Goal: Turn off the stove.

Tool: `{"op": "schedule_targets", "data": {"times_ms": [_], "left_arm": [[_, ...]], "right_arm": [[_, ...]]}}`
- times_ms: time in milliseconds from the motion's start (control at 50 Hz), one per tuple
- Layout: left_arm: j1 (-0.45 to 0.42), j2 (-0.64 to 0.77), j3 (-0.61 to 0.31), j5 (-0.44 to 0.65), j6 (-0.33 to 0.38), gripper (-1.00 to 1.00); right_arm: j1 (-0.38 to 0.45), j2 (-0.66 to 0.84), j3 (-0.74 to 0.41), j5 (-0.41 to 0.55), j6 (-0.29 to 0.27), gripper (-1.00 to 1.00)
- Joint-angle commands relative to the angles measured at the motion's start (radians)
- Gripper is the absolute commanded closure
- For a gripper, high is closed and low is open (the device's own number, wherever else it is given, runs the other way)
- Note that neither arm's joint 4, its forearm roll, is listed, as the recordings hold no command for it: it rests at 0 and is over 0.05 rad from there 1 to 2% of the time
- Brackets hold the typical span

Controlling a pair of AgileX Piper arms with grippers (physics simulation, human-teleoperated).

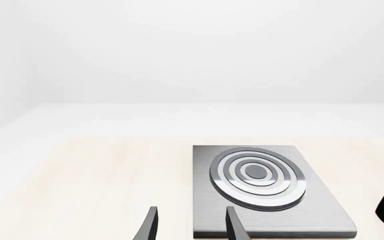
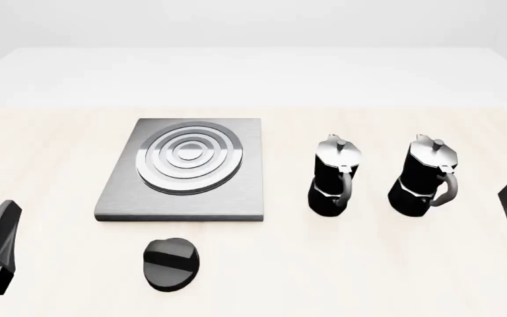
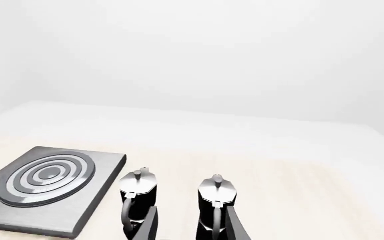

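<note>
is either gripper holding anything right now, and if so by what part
Nothing is held. The left gripper and right gripper are both open with empty space between their fingers, and the knob sits untouched.

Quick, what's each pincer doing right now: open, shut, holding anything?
Left pincer: open, holding nothing, fingers apart above the table near the stove.
Right pincer: open, holding nothing, pointed toward the two moka pots.

I see the stove (image 2: 183, 173) as brushed grey metal with concentric silver rings. Its knob (image 2: 171, 263) is glossy black. Both moka pots (image 2: 334, 176) are black below with silver tops. The table (image 2: 51, 152) shows pale cream wood grain against white surroundings.
</note>
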Motion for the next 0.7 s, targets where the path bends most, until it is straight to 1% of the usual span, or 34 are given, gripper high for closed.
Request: {"op": "schedule_targets", "data": {"times_ms": [20, 40, 80, 100, 120, 140, 160, 200, 260, 280, 300, 360, 380, 440, 480, 500, 520, 540, 560, 600, 640, 660, 700], "left_arm": [[0.0, 0.0, 0.0, 0.0, 0.0, -1.0], [0.0, 0.0, 0.0, 0.0, 0.0, -1.0], [0.0, 0.0, 0.0, 0.0, 0.0, -1.0], [0.0, 0.0, 0.0, 0.0, 0.0, -1.0], [0.0, 0.0, 0.0, 0.0, 0.0, -1.0], [0.0, 0.0, 0.0, 0.0, 0.0, -1.0], [0.0, 0.0, 0.0, 0.0, 0.0, -1.0], [0.0, 0.0, 0.0, 0.0, 0.0, -1.0], [0.0, 0.0, 0.0, 0.0, 0.0, -1.0], [0.0, 0.0, 0.0, 0.0, 0.0, -1.0], [0.0, 0.0, 0.0, 0.0, 0.0, -1.0], [0.0, 0.0, 0.0, 0.0, 0.0, -1.0], [0.0, 0.0, 0.0, 0.0, 0.0, -1.0], [0.0, 0.0, 0.0, 0.0, 0.0, -1.0], [0.0, 0.0, 0.0, 0.0, 0.0, -1.0], [0.0, 0.0, 0.0, 0.0, 0.0, -1.0], [0.0, 0.0, 0.0, 0.0, 0.0, -1.0], [0.0, 0.0, 0.0, 0.0, 0.0, -1.0], [0.0, 0.0, 0.0, 0.0, 0.0, -1.0], [0.0, 0.0, 0.0, 0.0, 0.0, -1.0], [0.0, 0.0, 0.0, 0.0, 0.0, -1.0], [0.0, 0.0, 0.0, 0.0, 0.0, -1.0], [0.0, 0.0, 0.0, 0.0, 0.0, -1.0]], "right_arm": [[0.142, 0.024, -0.084, 0.082, -0.09, -1.0], [0.176, 0.036, -0.096, 0.094, -0.099, -1.0], [0.203, 0.047, -0.113, 0.106, -0.116, -1.0], [0.24, 0.077, -0.133, 0.106, -0.12, -1.0], [0.256, 0.115, -0.144, 0.084, -0.114, -1.0], [0.311, 0.194, -0.162, 0.023, -0.172, -1.0], [0.327, 0.223, -0.172, 0.008, -0.174, -1.0], [0.356, 0.278, -0.198, -0.008, -0.16, -1.0], [0.399, 0.337, -0.211, -0.035, -0.186, -1.0], [0.411, 0.356, -0.219, -0.039, -0.187, -1.0], [0.427, 0.385, -0.234, -0.039, -0.175, -1.0], [0.448, 0.412, -0.249, -0.042, -0.176, -1.0], [0.456, 0.436, -0.266, -0.037, -0.152, -1.0], [0.475, 0.468, -0.282, -0.04, -0.16, -1.0], [0.501, 0.506, -0.295, -0.042, -0.154, -1.0], [0.504, 0.513, -0.296, -0.048, -0.169, -1.0], [0.504, 0.513, -0.296, -0.048, -0.169, -1.0], [0.52, 0.527, -0.298, -0.051, -0.181, -1.0], [0.531, 0.539, -0.303, -0.049, -0.182, -1.0], [0.547, 0.569, -0.318, -0.041, -0.169, -1.0], [0.556, 0.591, -0.33, -0.039, -0.17, -1.0], [0.565, 0.607, -0.339, -0.032, -0.153, -1.0], [0.589, 0.642, -0.356, -0.023, -0.145, -1.0]]}}
